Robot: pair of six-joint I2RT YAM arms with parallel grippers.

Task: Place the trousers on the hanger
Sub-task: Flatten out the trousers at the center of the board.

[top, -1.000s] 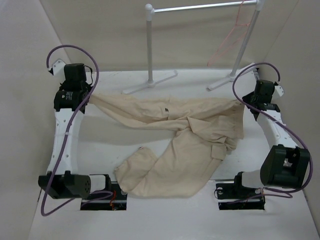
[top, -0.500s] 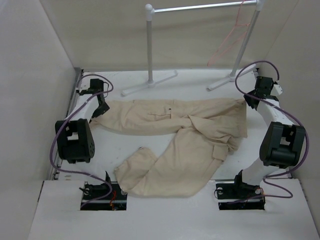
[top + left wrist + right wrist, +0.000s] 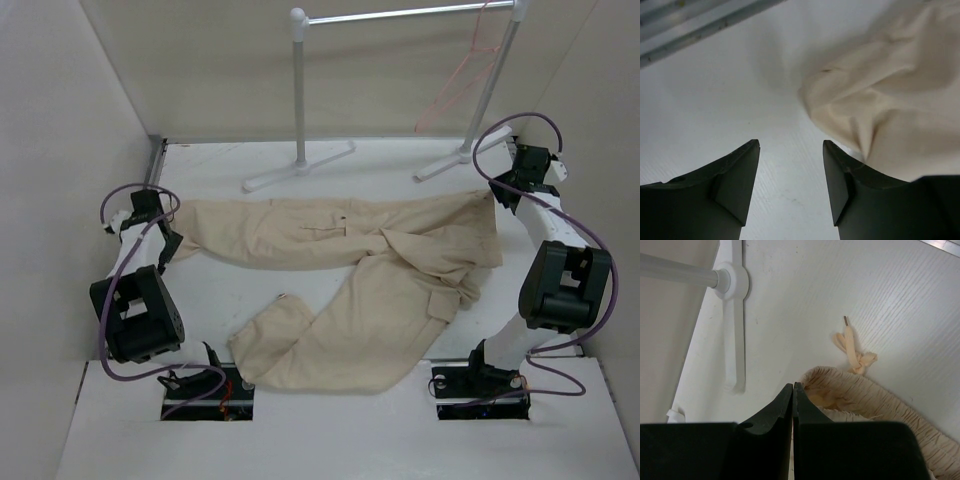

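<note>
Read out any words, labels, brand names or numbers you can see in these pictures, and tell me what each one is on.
There is no readable text in any view.
The trousers, the hanger and the white rail stand carry no visible words, numbers or signs.
The black arm housings show no marking that can be read.

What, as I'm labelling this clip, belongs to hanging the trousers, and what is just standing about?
Belongs to the job:
- the trousers, lying spread out
- the hanger, hanging at the far right

Just there:
- the white rail stand, which the hanger hangs from
- the table
</note>
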